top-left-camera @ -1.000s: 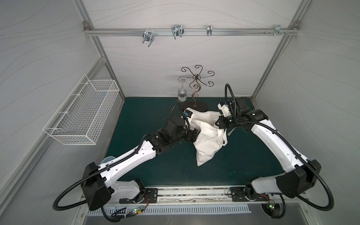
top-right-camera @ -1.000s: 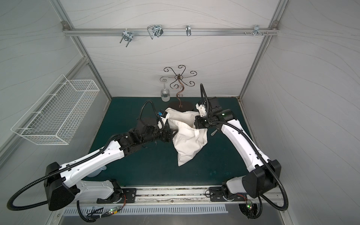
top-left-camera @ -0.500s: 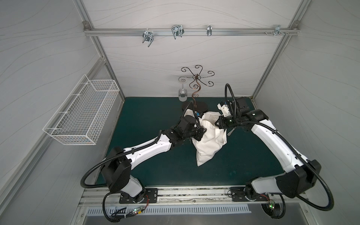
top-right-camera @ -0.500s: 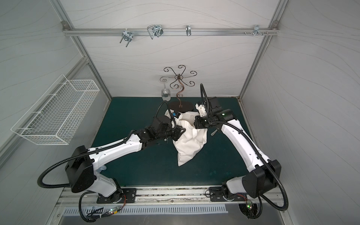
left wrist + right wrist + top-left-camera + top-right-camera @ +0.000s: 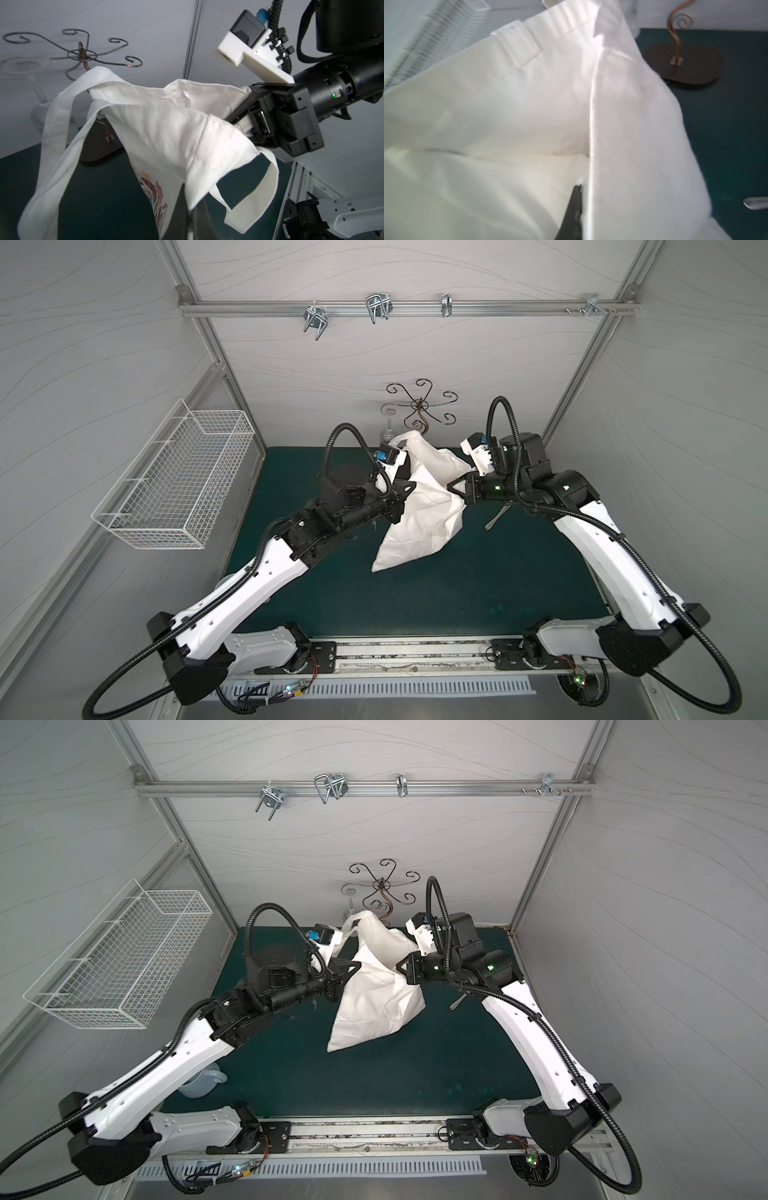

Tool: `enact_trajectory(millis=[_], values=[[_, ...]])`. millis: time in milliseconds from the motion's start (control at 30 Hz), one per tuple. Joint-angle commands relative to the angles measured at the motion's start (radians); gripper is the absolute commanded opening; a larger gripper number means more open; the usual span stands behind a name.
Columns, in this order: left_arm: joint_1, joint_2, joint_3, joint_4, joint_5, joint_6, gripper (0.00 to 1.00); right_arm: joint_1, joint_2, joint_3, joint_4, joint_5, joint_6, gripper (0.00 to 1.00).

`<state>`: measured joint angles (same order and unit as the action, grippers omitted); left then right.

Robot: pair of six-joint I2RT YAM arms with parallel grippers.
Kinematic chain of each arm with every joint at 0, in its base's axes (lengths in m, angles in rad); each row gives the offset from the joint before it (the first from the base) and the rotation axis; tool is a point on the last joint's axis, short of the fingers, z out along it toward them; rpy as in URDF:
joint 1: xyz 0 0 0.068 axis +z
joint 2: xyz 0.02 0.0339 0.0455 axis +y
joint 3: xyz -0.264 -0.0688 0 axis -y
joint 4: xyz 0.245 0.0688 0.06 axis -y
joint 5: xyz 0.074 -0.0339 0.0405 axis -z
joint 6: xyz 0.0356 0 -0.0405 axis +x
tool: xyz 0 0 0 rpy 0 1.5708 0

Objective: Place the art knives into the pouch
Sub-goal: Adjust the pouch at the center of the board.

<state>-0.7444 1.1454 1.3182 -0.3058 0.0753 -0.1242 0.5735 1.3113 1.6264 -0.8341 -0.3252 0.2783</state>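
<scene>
Off-white canvas pouch (image 5: 419,510), creased, colourful print (image 5: 153,193), left end effector (image 5: 405,493) and right end effector (image 5: 454,486) clamped on its cloth

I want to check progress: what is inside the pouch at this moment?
Nothing inside the pouch shows: its own folded cloth covers the interior in every view. The left gripper and right gripper each pinch its rim. A slim silvery tool lies outside it, on the green mat.
</scene>
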Motion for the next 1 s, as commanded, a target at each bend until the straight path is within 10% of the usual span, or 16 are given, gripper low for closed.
enact_trajectory(millis=[0,367,767,967], values=[[0.122,-0.057,0.072,0.046,-0.142,-0.007,0.0,0.046,-0.015,0.059,-0.043,0.015,-0.009,0.0],[0.24,-0.05,-0.009,0.077,-0.332,-0.06,0.0,0.18,0.015,-0.023,-0.008,0.135,-0.012,0.0],[0.219,-0.165,-0.489,0.301,-0.435,-0.346,0.0,0.218,-0.044,-0.309,0.035,0.253,-0.083,0.0],[0.074,-0.294,-0.582,0.269,-0.483,-0.281,0.0,0.211,-0.07,-0.238,0.024,0.258,-0.104,0.6]])
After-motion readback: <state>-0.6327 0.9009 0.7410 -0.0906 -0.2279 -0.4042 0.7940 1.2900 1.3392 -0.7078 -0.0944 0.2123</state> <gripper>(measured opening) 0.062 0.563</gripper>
